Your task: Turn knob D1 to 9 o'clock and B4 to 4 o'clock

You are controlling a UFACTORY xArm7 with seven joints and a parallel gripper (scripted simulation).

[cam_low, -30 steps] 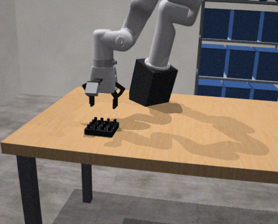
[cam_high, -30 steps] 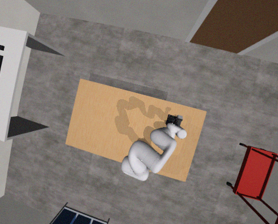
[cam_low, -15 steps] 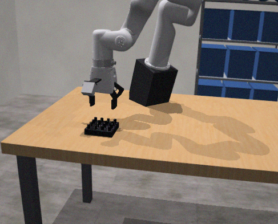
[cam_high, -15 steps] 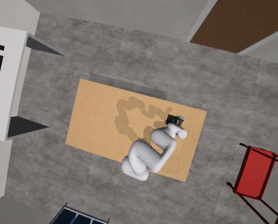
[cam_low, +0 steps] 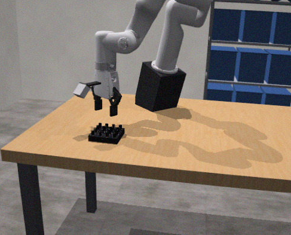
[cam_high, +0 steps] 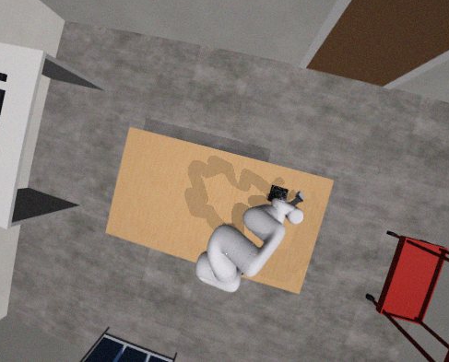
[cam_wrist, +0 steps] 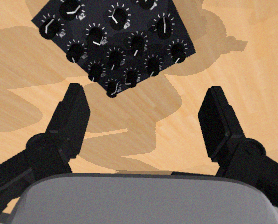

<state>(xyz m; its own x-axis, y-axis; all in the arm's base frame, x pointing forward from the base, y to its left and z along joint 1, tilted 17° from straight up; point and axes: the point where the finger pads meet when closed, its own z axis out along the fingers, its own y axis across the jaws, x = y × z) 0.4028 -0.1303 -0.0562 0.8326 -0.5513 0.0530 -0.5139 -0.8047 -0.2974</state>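
Observation:
The knob box (cam_high: 277,192) (cam_low: 104,134) (cam_wrist: 112,42) is a small black square box with rows of black knobs, each with a white line. It stands on the wooden table (cam_high: 158,196) (cam_low: 198,151) near one end. In the wrist view it lies turned at an angle at the top, with its nearest corner pointing toward me. My gripper (cam_low: 106,107) (cam_wrist: 144,99) is open and empty. It hangs above the box with a clear gap, not touching any knob. Knob names are too small to read.
The arm's black base block (cam_low: 159,85) stands on the table behind the box. A blue storage shelf (cam_low: 251,43) is behind the table. A red cart (cam_high: 413,279) and a white cabinet (cam_high: 7,132) stand off the table on the floor.

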